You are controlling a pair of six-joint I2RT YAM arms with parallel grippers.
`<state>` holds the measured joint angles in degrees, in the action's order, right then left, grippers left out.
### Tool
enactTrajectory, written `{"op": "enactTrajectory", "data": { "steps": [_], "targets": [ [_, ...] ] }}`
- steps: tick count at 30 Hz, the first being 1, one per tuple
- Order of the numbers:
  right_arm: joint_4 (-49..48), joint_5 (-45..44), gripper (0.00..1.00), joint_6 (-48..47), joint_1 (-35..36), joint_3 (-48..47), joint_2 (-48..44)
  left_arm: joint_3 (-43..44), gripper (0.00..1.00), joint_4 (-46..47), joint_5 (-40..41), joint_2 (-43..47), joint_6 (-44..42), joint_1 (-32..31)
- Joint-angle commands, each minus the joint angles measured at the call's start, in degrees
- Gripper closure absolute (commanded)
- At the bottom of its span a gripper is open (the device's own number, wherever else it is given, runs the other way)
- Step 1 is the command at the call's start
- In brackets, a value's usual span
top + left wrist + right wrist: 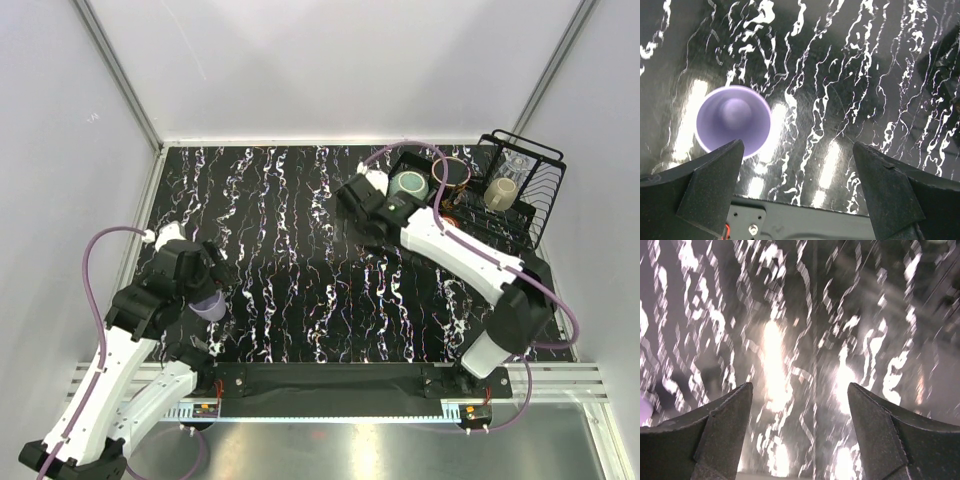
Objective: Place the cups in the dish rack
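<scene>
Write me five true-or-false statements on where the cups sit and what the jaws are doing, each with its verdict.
1. The lavender tumbler stands on the table, outside the dish rack. True.
2. The left jaws are shut on the tumbler. False: they stand open, with the tumbler beyond them, ungripped.
3. The teal-green mug sits in the rack. True.
4. The right jaws hold a cup. False: they are open with nothing between them.
5. The beige mug lies beside the tumbler. False: it is in the rack.
</scene>
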<state>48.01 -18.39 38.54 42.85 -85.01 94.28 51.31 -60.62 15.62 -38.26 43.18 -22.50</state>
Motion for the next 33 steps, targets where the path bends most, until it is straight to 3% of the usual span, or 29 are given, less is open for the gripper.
{"op": "enactTrajectory", "data": {
  "steps": [1,13,26,31,33],
  "targets": [
    [2.61,-1.64,0.16,6.53,4.07,3.0,-5.5,1.87,0.03,-2.66,3.27,-0.5,5.42,0.0],
    [4.18,-4.28,0.16,20.25,18.75,11.36,-13.42,2.65,0.1,-3.54,10.65,-13.58,6.48,0.0],
    [6.22,-8.15,0.16,25.44,19.9,17.42,-30.03,-0.24,0.25,0.41,11.28,-20.44,7.1,1.49],
    [6.57,-7.89,0.16,26.05,19.9,18.83,-30.91,-3.23,0.3,3.31,5.84,-23.52,6.05,4.31],
    [6.31,-7.1,0.16,26.23,19.9,19.27,-30.39,-4.55,0.41,4.98,4.6,-24.93,5.69,5.01]
  ]
}}
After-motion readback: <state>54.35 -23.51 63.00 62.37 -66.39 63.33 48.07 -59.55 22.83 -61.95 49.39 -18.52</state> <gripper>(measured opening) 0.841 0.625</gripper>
